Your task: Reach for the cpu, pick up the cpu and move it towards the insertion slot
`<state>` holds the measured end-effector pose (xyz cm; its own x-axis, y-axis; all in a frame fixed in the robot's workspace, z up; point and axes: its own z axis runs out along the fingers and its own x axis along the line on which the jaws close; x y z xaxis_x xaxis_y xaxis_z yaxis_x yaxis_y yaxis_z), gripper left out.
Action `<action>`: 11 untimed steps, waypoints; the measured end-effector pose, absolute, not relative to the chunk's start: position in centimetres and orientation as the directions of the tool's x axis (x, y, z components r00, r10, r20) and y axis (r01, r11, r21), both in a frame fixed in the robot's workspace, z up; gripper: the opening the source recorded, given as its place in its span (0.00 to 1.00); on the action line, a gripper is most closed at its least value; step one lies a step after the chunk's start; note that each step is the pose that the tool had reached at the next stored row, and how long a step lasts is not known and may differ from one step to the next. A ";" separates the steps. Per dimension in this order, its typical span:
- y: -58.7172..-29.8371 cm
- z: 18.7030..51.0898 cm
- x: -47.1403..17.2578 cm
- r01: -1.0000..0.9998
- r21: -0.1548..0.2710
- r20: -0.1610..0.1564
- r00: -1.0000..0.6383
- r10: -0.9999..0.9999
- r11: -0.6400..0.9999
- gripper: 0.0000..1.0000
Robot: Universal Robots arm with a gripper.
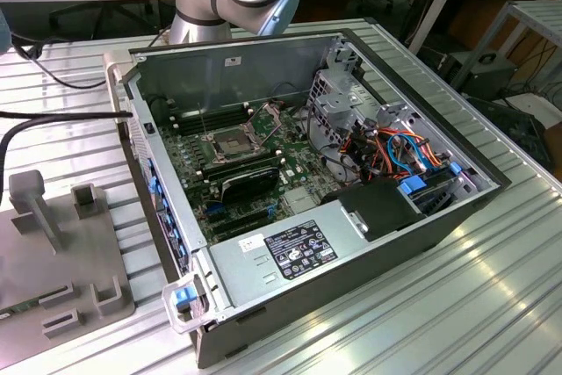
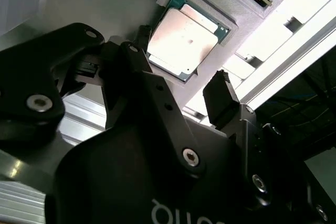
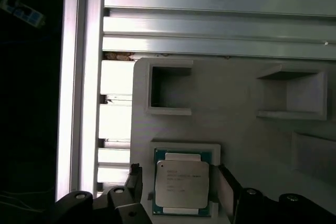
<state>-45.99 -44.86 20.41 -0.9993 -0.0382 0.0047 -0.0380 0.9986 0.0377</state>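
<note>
First wrist view: cropped gripper [image 3: 180, 190] seemingly straddles cpu [image 3: 181, 177].

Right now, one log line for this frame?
phase: reach | gripper: open, straddling cpu | cpu: seated in grey holder | insertion slot: empty

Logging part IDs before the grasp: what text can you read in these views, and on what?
cpu face: dark print lines, too small to read.
power supply label: white print, too small to read.
pincer body: pale letters cut off, unreadable.
No text can be quoted.
</note>
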 end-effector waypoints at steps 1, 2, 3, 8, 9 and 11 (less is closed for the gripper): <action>-44.9 20.2 -46.0 -0.038 0.038 0.005 -0.999 -0.038 0.999 0.68; -44.9 20.1 -46.0 -0.038 0.037 0.005 -0.999 -0.038 0.999 0.68; -44.9 19.9 -46.0 -0.038 0.036 0.005 -0.999 -0.038 0.999 0.68; -44.9 19.4 -46.0 -0.036 0.012 0.006 -0.999 -0.036 0.999 0.68; -44.9 19.4 -46.0 -0.035 0.001 0.006 -0.999 -0.035 0.999 0.68; -44.9 19.3 -46.0 -0.033 -0.008 0.006 -0.999 -0.033 0.999 0.68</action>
<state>-45.97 -44.90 19.28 -0.9994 -0.0327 0.0063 -0.0327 0.9994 -0.0079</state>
